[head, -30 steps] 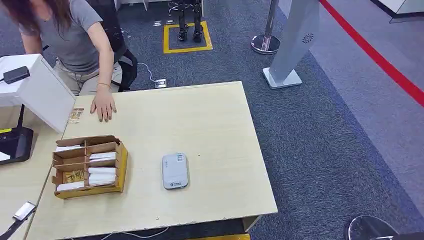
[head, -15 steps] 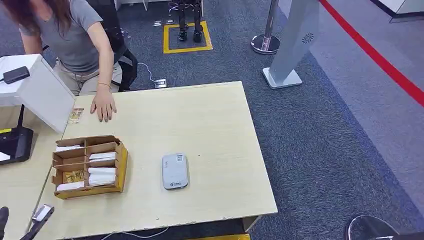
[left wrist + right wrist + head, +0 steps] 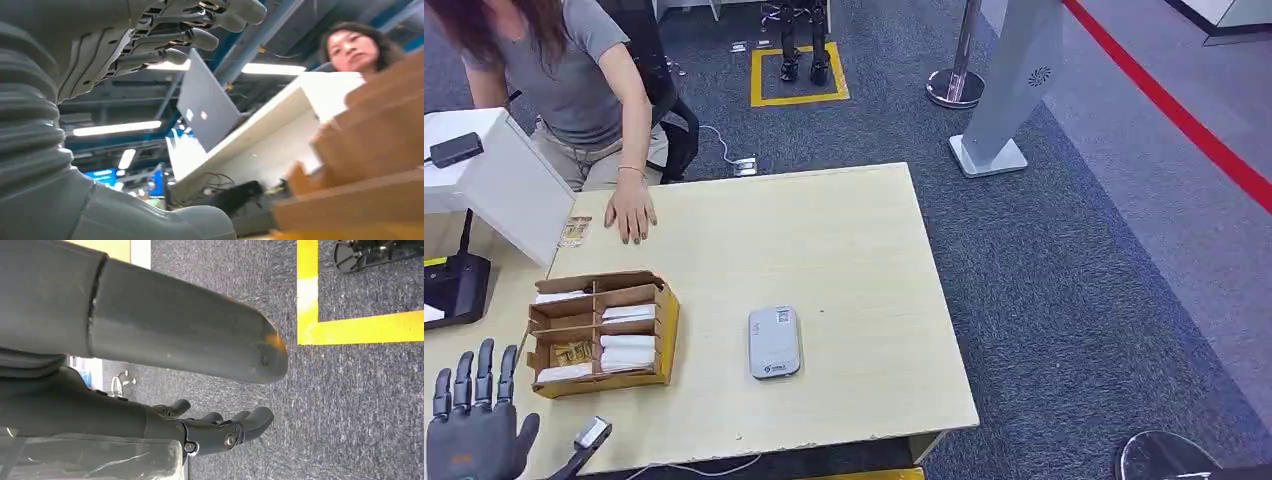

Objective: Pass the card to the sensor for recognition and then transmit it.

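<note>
Our left hand (image 3: 472, 425) is raised at the near left corner of the tabletop (image 3: 844, 260), fingers (image 3: 484, 370) spread and straight, holding nothing. In the left wrist view the same hand (image 3: 165, 35) is open, its fingers apart, with the brown wall of the cardboard box (image 3: 365, 165) just beyond it. Our right hand (image 3: 220, 430) hangs over the grey carpet (image 3: 350, 405); its fingers look loosely extended with nothing in them.

Just ahead of the left hand sits the cardboard box (image 3: 599, 333), divided into compartments. The cards (image 3: 627, 349) lie in them as pale flat pieces, with something yellowish in one near cell that we cannot identify. To the right, well apart from the box, the grey sensor (image 3: 774, 342) lies flat on the tabletop. At the far edge a person's hand (image 3: 631, 213) rests on the wood, beside a white box (image 3: 499, 180).

We judge a card to be light, thin and fairly stiff, with a smooth face that could slip from a loose pinch. Lying flat between dividers, it offers little to grip: the best hold is probably an exposed edge, pinched between thumb and a finger from above, then lifted clear of the cell walls. A heavy squeeze is unnecessary, but bumping the light cardboard box could shift it.
</note>
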Robot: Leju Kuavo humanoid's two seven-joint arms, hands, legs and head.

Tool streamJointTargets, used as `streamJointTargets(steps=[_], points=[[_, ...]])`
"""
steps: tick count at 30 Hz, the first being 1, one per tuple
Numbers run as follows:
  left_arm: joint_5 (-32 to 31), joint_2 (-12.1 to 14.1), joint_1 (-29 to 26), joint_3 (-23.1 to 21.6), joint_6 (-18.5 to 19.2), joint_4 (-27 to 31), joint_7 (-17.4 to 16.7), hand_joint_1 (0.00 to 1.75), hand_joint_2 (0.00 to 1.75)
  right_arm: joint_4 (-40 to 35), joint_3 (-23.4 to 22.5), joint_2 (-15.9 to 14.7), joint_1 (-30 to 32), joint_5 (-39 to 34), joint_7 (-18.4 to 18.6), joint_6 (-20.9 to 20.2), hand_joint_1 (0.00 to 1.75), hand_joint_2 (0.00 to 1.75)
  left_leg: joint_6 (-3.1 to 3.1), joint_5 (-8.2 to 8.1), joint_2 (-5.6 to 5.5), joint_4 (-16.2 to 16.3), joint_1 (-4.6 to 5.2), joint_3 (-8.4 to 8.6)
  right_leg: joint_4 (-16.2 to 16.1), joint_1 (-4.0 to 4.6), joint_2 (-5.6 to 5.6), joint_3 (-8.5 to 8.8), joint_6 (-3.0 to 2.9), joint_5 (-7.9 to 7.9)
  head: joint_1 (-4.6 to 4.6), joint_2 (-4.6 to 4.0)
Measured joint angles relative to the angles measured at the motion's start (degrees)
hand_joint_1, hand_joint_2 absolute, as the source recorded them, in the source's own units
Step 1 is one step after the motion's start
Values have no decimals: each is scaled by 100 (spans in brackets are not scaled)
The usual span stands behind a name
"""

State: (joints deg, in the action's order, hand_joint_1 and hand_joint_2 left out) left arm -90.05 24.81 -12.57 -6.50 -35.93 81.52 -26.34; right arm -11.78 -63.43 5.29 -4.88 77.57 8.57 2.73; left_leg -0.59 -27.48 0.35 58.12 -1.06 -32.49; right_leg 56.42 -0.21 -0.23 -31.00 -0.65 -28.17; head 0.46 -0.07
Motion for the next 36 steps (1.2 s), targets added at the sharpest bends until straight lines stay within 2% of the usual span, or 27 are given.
streamJointTargets(steps=[11,36], points=[[0,-39,179,-516,-4,-188,-133,0,175,0,-4,-7,1,4,-11,0,0,0,0,0,0,0,-1,0,0,1,0,0,0,0,2,0],[-2,-28,466,-826,-11,-286,-114,0,175,-2,-4,-52,0,61,-90,-13,0,0,0,1,0,0,-1,0,0,1,0,0,-1,1,0,0]])
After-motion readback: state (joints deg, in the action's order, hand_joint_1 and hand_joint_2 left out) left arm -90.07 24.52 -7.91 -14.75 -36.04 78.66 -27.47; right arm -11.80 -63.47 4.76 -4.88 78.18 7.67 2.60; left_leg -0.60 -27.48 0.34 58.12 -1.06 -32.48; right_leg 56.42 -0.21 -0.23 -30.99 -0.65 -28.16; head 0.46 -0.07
